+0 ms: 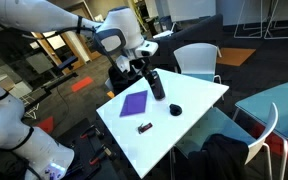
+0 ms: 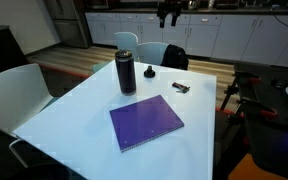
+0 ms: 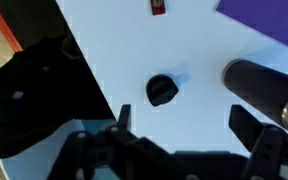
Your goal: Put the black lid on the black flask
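Note:
The black flask [image 1: 156, 84] stands upright on the white table [image 1: 199, 95]; it also shows in an exterior view [image 2: 126, 70] and at the right of the wrist view [image 3: 266, 88]. The black lid [image 1: 175, 110] lies on the table beside it, apart from the flask, and shows in an exterior view [image 2: 150, 72] and the wrist view [image 3: 162, 90]. My gripper [image 3: 184, 125] is open and empty. It hangs above the table [image 1: 141, 68], high over the far edge [image 2: 170, 12]. The lid lies just beyond the fingertips in the wrist view.
A purple notebook [image 2: 146, 122] lies flat near the table's middle. A small dark reddish object [image 2: 181, 89] lies near one edge. A black bag [image 2: 174, 57] sits on a chair by the table, also in the wrist view [image 3: 29, 90]. White chairs [image 1: 196, 58] surround the table.

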### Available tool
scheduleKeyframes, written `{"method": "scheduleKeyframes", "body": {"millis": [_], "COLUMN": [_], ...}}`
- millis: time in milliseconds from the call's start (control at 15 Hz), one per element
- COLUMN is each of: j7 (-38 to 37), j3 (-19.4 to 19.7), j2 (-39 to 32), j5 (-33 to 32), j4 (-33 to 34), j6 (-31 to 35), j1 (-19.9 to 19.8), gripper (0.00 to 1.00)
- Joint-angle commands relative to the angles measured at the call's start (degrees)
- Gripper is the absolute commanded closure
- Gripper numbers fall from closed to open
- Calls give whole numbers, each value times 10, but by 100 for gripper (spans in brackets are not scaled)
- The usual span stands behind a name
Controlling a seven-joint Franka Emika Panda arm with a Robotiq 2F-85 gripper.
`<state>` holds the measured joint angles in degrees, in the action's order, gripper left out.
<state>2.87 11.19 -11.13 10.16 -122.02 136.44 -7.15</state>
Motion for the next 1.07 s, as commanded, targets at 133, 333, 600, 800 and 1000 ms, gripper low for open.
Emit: {"method": "scheduleKeyframes", "body": {"millis": [133, 333, 600, 800, 1000], "j7": [-199, -288, -395, -483, -575], "j3": [-20, -19, -6, 6, 19], "j2": [-115, -175, -251, -300, -342], "j5": [15, 32, 62, 74, 78], "j4": [47, 75, 129, 171, 210], "j6": [54, 102, 140, 155, 165], "j1": [12, 24, 40, 50, 60], "gripper": [0, 0, 0, 0, 0]}}
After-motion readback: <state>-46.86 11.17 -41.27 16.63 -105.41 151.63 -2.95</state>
